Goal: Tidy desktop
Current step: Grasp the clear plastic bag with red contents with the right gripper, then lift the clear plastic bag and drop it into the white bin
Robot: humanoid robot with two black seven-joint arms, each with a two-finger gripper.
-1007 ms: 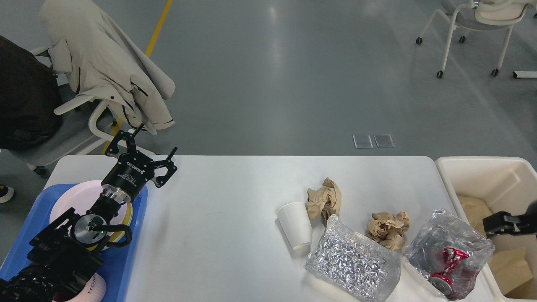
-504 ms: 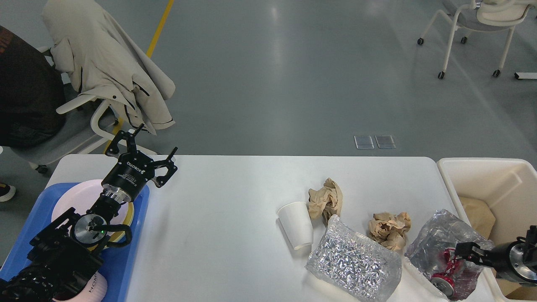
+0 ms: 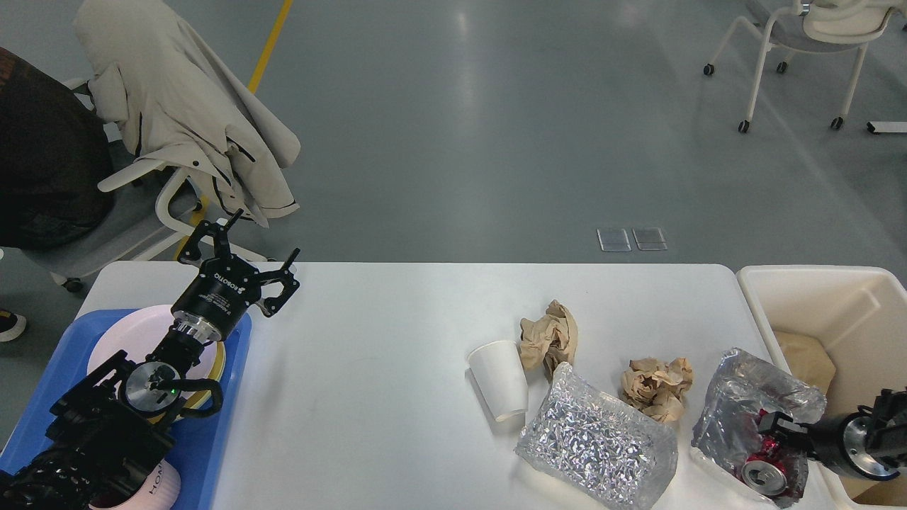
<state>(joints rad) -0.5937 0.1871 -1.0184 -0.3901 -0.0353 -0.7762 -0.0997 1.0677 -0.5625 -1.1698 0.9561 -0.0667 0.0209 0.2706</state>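
The white worktop (image 3: 368, 397) carried its clutter on the right half: a paper cup (image 3: 500, 379), 2 brown paper wads, a silver foil bag (image 3: 595, 446) and a clear bag (image 3: 751, 418) with a crushed red can (image 3: 764, 473) inside. The right gripper (image 3: 772, 428) came in low from the right, by the cream bin (image 3: 815, 297), its tips at that bag just above the can; how wide it stood, I could not tell. The left gripper (image 3: 244, 248) hung spread wide above the blue tray (image 3: 227, 397), well apart, so the right arm looked far nearer for the coming move.

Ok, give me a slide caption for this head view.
Right pincer reaches the crushed red can on the cluttered desktop; left pincer hovers open.
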